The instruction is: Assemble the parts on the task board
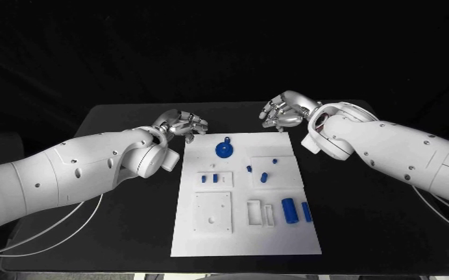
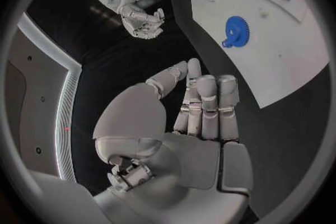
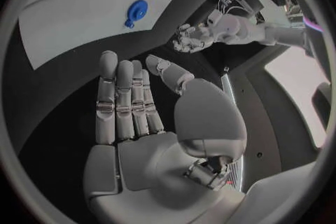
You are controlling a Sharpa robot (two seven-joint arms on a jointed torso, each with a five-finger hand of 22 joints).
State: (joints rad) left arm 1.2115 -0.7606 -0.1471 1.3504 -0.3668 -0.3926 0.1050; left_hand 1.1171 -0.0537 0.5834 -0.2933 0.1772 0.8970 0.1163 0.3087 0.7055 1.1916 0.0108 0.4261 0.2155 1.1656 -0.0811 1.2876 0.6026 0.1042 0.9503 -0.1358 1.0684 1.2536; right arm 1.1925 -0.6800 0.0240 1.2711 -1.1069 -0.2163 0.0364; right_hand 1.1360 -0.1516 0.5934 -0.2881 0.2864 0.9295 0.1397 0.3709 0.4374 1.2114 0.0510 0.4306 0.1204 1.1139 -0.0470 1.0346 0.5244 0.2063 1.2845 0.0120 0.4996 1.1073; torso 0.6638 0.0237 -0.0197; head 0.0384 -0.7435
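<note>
A white task board [image 1: 245, 225] lies in the middle of a black table [image 1: 122, 183], carrying small blue parts. A blue gear [image 1: 224, 149] with a short stem sits near the board's far edge, seen also in the left wrist view [image 2: 236, 29] and the right wrist view [image 3: 136, 11]. Nearer the robot than the gear, two short blue pegs [image 1: 209, 178] stand in a raised white block [image 1: 214, 179] on the board's left side. To the right of that block, a small blue piece [image 1: 264, 177] lies on a raised square plate [image 1: 273, 167], with a smaller blue piece [image 1: 249, 168] just left of it. Toward the board's near right corner, two blue cylinders [image 1: 296, 210] lie side by side, next to a pair of narrow white slotted frames [image 1: 260, 213]. A larger white square plate [image 1: 213, 212] sits left of those frames. The room behind the table is dark.

The left hand [image 1: 180, 124] hovers just off the board's far left corner, holding nothing; the left wrist view shows its fingers [image 2: 207, 106] straight and side by side, thumb apart, palm bare. The right hand [image 1: 285, 111] hangs beyond the board's far right corner, likewise holding nothing; its wrist view shows the fingers [image 3: 122, 98] extended and the thumb close to the fingertips. Neither hand touches the board or any part.
</note>
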